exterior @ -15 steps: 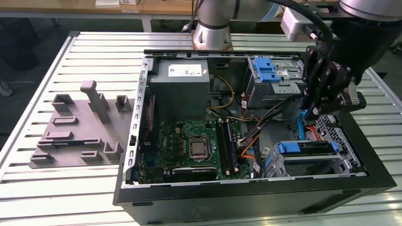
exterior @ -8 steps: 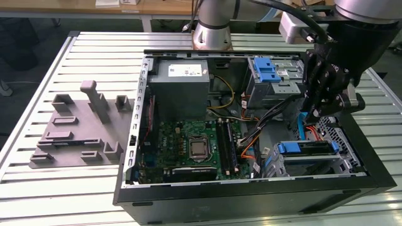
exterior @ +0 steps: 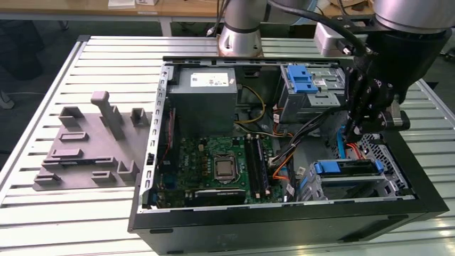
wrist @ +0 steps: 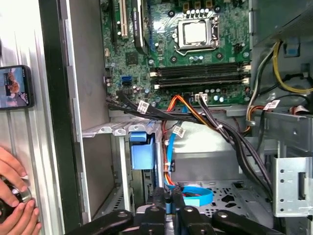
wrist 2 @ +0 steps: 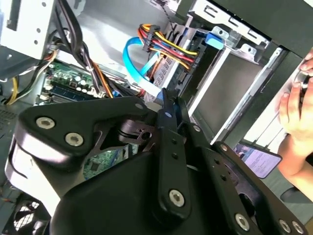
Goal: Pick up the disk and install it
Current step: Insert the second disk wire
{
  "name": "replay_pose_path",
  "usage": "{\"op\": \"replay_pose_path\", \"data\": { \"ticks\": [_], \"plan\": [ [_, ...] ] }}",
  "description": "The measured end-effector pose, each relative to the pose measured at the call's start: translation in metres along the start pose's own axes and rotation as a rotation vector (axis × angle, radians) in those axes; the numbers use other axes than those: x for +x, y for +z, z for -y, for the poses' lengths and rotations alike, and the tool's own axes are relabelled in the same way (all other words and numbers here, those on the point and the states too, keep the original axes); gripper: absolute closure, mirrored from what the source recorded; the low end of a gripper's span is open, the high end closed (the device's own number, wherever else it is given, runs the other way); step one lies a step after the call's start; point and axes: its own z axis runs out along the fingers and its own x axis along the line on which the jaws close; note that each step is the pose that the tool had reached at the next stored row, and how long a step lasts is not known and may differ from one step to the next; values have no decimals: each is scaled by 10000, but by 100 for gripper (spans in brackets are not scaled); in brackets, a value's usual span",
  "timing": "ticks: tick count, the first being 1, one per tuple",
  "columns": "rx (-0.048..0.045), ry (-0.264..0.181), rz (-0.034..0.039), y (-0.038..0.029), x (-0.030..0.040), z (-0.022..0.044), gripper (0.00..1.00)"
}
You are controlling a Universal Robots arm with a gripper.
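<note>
A slatted white metal desk (exterior: 92, 58) carries one open black computer case (exterior: 284, 224); beyond the case stands a wooden bench (exterior: 142, 10). Beside the case, on the exterior view's left, lies one grey fixture plate (exterior: 85, 154). Inside the case: one green motherboard (exterior: 213, 165), one grey power supply (exterior: 206, 101) and two blue-latched drive cages. The disk (exterior: 348, 168) sits in the cage near the case's front corner. The gripper (exterior: 370, 125) hangs just above that cage, its fingers (wrist 2: 168, 122) slightly apart and closing. A person's hand (wrist: 14, 205) rests outside the case wall, near one phone (wrist: 14, 87).
</note>
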Motion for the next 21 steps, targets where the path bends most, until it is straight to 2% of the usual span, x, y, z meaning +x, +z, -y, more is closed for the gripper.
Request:
{"op": "replay_pose_path", "data": {
  "ticks": [2, 7, 9, 11, 12, 17, 21],
  "plan": [
    [15, 6, -83, 20, -2, -2, 84],
    [14, 28, -96, 93, 43, -5, 84],
    [8, 35, -30, 112, 59, -5, 84],
    [-6, 49, 99, 123, 67, -5, 84],
    [-13, 53, 138, 127, 68, -5, 84],
    [-24, 51, 143, 129, 73, -1, 84],
    [-259, 29, 124, 145, 71, 54, 84]
  ]
}}
